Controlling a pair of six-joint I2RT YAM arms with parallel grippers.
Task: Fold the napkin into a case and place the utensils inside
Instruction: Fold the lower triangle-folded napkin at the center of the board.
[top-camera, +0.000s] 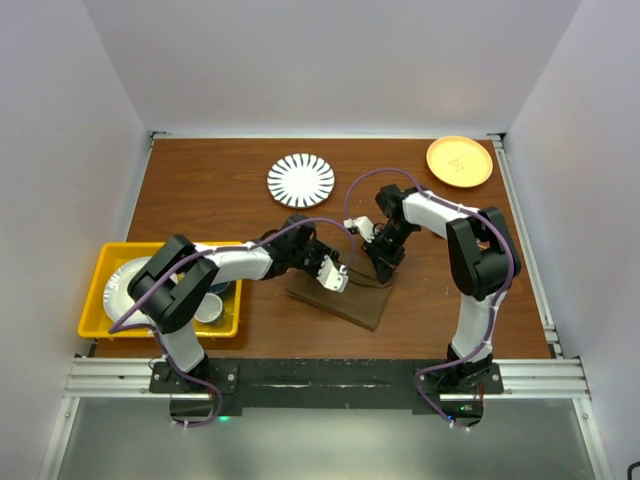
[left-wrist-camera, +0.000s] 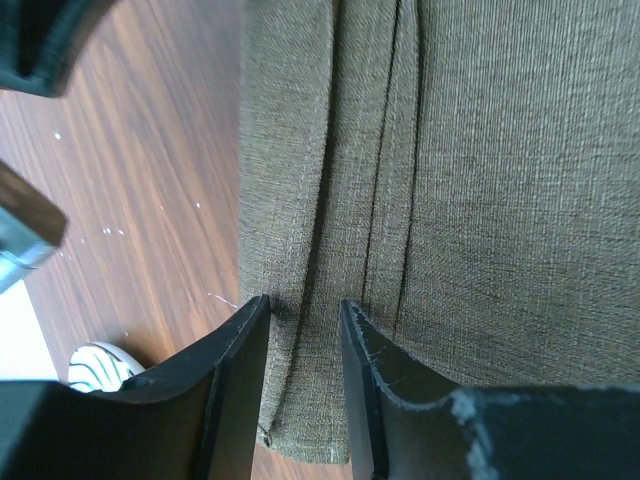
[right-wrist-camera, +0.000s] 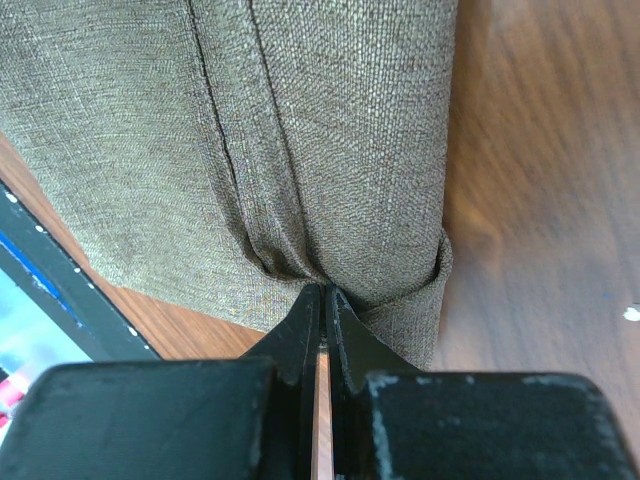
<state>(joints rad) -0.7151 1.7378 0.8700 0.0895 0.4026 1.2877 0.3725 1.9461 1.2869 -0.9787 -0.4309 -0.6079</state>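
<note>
Olive-brown cloth, the napkin (top-camera: 345, 300), is laid folded as a broad rectangle on the table (top-camera: 200, 190), nearer the arm bases than the striped plate (top-camera: 301, 179). Its end farther from the striped plate is pinched by the right gripper (right-wrist-camera: 322, 292), whose fingers are pressed together where the folds pucker. Toward the plate, the left gripper (left-wrist-camera: 302, 305) is held slackened, with a crease lying in its narrow gap.
</note>
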